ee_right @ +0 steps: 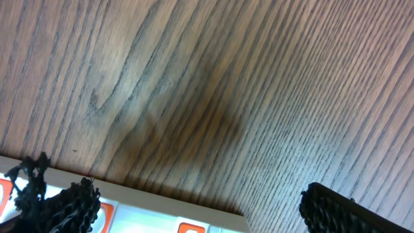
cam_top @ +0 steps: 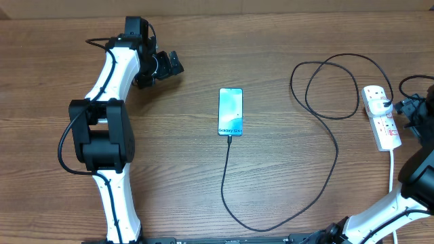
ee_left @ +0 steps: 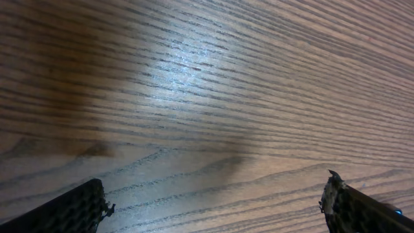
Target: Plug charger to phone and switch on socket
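The phone (cam_top: 230, 111) lies flat at the table's middle, turquoise screen up. The charger (cam_top: 324, 177), a thin black cable, meets the phone's near end, loops right and up to the white plug in the socket (cam_top: 381, 118), a white power strip with red switches at the right edge. My right gripper (cam_top: 415, 111) is open, just right of the strip; its wrist view shows the strip's edge and red switches (ee_right: 187, 223) between its fingers (ee_right: 207, 207). My left gripper (cam_top: 169, 66) is open and empty at the far left, over bare wood (ee_left: 213, 200).
The strip's thick white cord (cam_top: 392, 169) runs from the strip toward the table's near edge beside my right arm. The left arm's base (cam_top: 100, 135) stands at the left. The wooden table (cam_top: 176, 176) stretches around the phone.
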Tool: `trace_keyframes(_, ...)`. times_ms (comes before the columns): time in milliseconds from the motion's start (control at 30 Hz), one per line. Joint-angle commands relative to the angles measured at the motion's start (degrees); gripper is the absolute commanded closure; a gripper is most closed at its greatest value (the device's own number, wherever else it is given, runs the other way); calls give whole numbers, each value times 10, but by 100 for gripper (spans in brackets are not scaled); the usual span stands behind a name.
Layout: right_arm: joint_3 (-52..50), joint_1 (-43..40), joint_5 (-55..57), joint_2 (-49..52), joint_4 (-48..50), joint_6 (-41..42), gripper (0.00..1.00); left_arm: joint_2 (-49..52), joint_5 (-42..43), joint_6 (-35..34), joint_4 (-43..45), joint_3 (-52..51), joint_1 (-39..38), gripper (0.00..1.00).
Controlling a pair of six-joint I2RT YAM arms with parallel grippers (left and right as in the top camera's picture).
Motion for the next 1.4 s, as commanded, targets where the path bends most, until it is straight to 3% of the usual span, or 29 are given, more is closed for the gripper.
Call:
trace_keyframes(0, -2, -4, 0, 0, 5, -3, 0, -14, -6, 2, -1, 2, -4, 0)
trace_keyframes(567, -2, -4, 30, 0, 23, -3, 0, -14, -6, 2, -1, 2, -4, 1)
trace_keyframes(700, -2, -4, -5, 0, 18, -5, 0, -14, -6, 2, -1, 2, -4, 0)
trace_keyframes(867, -2, -4, -76, 0, 13, -67, 0, -14, -6, 2, -1, 2, -4, 0)
trace_keyframes(1367, -3, -4, -60, 0, -6, -61, 0, -14, -6, 2, -1, 2, -4, 0)
